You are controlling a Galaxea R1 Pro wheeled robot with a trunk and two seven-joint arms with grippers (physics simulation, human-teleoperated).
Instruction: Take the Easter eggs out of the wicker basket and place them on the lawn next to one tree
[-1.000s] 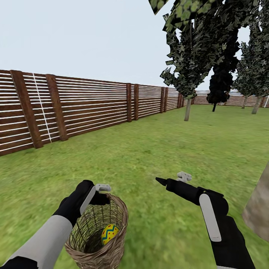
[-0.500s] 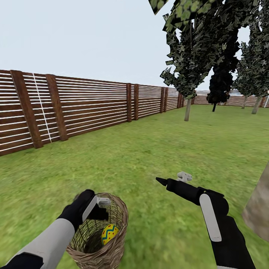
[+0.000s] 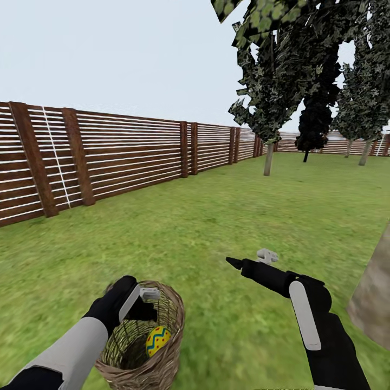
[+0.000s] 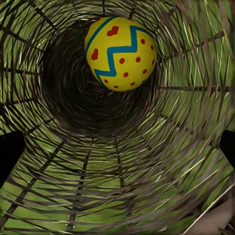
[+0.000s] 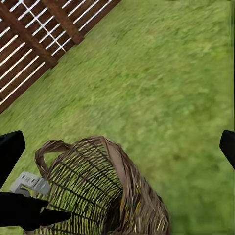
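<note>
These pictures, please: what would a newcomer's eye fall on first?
The bright yellow Easter egg, with its red dots and blue zigzag, lies inside the wicker basket on the lawn. The left end effector reaches into the basket's mouth. A brown slat fence lines the lawn's left side.

A: What kind of place is shown?

B: A fenced garden, rendered in simulation. A broad lawn (image 3: 216,216) of mottled green grass is seen under a pale open sky.

A: By what is it enclosed?

B: By a brown horizontal-slat fence (image 3: 124,151) along the far edges. Thin-trunked trees (image 3: 269,108) with grey-green foliage and a dark narrow tree (image 3: 313,127) are set on the grass, and a thick grey-brown trunk (image 3: 374,303) is cut by the near right edge.
</note>
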